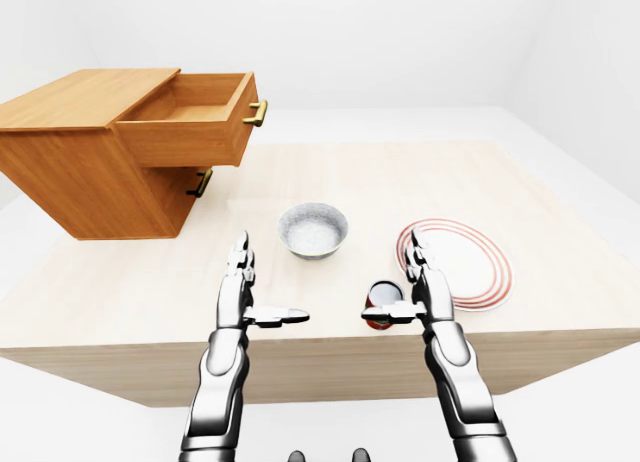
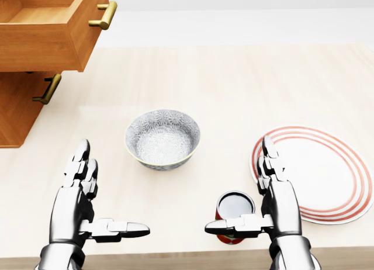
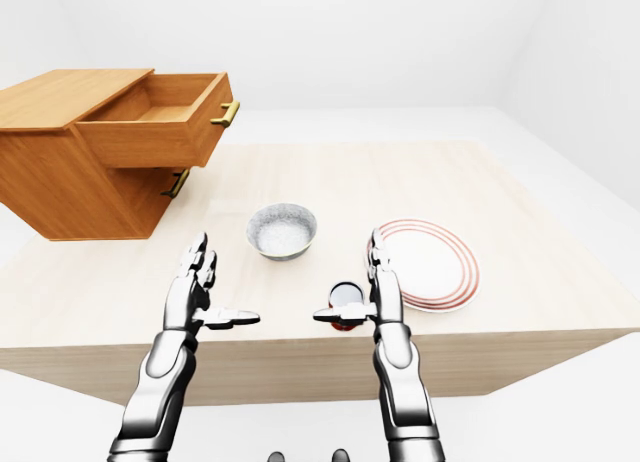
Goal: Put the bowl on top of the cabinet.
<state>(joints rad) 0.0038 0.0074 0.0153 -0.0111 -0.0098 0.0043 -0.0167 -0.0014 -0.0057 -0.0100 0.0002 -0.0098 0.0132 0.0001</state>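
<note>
Both hands are up and spread wide, nothing in either: left hand (image 2: 79,200) and right hand (image 2: 279,203) hold their fingers straight, thumbs pointing in at each other. The bowl (image 2: 162,138) sits on the table (image 2: 234,77) between them, above both in the head view, touching neither. A red cup (image 2: 235,211) stands right by the right thumb, a striped plate (image 2: 327,170) just to that hand's right. The cabinet (image 1: 90,152) stands well up and left of the left hand, top drawer (image 1: 190,122) pulled open
</note>
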